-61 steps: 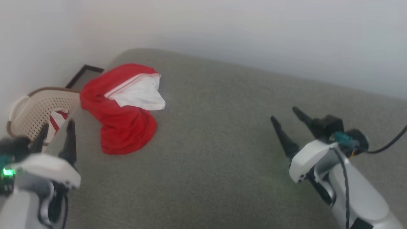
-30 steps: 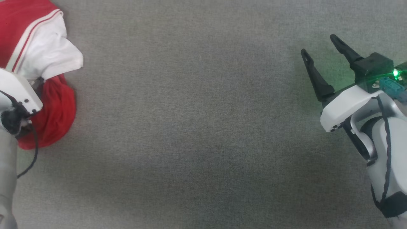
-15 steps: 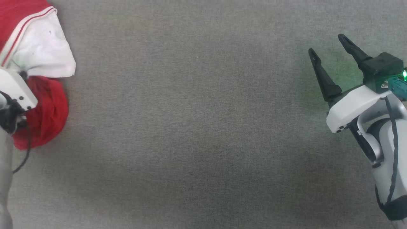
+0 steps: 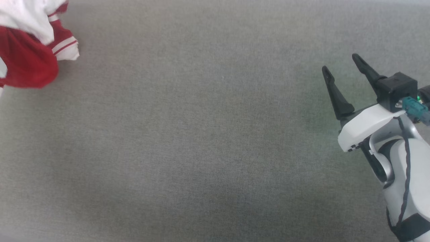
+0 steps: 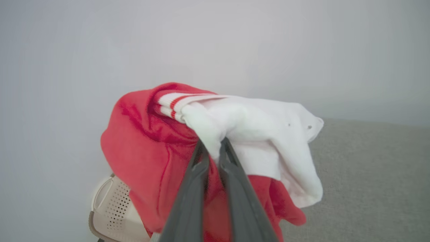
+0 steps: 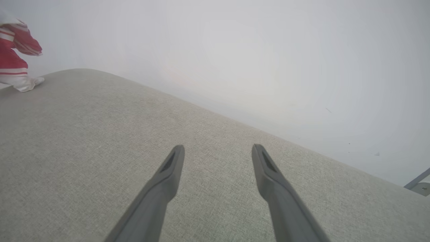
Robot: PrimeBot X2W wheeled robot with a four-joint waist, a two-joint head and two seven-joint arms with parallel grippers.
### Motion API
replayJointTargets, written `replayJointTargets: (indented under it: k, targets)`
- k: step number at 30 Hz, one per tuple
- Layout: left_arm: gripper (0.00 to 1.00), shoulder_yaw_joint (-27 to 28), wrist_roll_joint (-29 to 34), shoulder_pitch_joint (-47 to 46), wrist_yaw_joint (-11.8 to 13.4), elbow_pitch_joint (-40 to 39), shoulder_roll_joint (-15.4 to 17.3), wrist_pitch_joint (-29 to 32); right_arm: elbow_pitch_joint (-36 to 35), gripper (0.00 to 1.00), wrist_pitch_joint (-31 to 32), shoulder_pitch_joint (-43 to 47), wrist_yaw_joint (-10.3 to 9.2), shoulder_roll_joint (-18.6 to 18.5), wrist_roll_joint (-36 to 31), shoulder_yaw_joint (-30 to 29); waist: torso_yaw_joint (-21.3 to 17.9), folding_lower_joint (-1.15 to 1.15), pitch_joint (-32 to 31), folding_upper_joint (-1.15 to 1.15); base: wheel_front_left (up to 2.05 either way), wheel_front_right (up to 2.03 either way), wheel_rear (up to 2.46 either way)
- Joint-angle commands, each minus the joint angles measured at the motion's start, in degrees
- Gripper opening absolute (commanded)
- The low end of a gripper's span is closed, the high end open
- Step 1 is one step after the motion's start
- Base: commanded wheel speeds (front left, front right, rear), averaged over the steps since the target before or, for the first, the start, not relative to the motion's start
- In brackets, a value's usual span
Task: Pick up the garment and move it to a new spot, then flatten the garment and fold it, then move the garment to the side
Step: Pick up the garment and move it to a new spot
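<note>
Left end effector (image 5: 213, 145) clamps the garment (image 5: 141, 141); right end effector (image 4: 340, 62) hovers, fingers spread wide apart

My left gripper (image 5: 213, 145) has closed on a white fold of the garment (image 5: 141, 148) and lifted it into a hanging bunch; one white tip may still brush the grey cushion (image 5: 369, 174).

Cropped by the head view's top and left edges, and smeared by blur: garment (image 4: 25, 69). Cropped again at the right wrist view's left edge. Buried in white cloth: fingertips of the left hand (image 5: 214, 147). Mostly behind red folds, clipped below: perforated basket (image 5: 114, 208).
</note>
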Motion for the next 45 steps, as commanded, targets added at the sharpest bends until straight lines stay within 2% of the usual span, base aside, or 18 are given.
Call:
replayJointTargets:
  k: [1, 8, 14, 20, 28, 35, 45]
  targets:
    - [0.00, -0.3, 0.6, -0.9, 0.0, -0.8, 0.7, -0.5, 0.2, 1.00, -0.5, 0.5, 0.01, 0.2, -0.2, -0.2, 0.3, 0.00, -1.6, 0.00, 0.00, 0.00, 0.00]
    - [0.00, -3.8, 0.3, -1.7, -0.1, -9.1, 3.2, 2.3, 1.7, 1.00, -2.3, 1.3, 0.01, 1.6, 0.1, -0.7, -0.3, 0.00, -5.6, 0.00, 0.00, 0.00, 0.00]
    - [0.00, -5.2, -0.8, 0.5, -0.1, -19.6, 5.4, 6.9, 2.2, 1.00, -3.3, 1.6, 0.01, 2.0, 0.2, -1.9, -1.6, 0.00, -8.0, 0.00, 0.00, 0.00, 0.00]
    - [0.00, -5.0, -2.4, 4.4, 1.9, -33.5, 7.4, 13.4, 2.1, 1.00, -4.0, 2.1, 0.01, 2.2, 0.0, -4.0, -3.9, 0.00, -9.6, 0.00, 0.00, 0.00, 0.00]
    - [0.00, -5.0, -4.2, 11.4, 6.2, -54.3, 9.4, 22.8, 1.6, 1.00, -4.9, 2.9, 0.01, 2.6, -0.4, -7.5, -8.5, 0.00, -10.2, 0.00, 0.00, 0.00, 0.00]
    - [0.00, -6.6, -5.6, 16.3, 9.3, -68.1, 8.7, 28.6, 0.9, 1.00, -5.8, 3.9, 0.01, 3.8, -1.1, -10.7, -13.4, 0.00, -9.4, 0.00, 0.00, 0.00, 0.00]
    - [0.00, -11.7, -7.0, 24.0, 12.2, -77.1, 6.1, 34.2, 1.1, 1.00, -6.9, 6.1, 0.01, 6.5, -1.9, -13.3, -18.0, 0.00, -7.5, 0.00, 0.00, 0.00, 0.00]
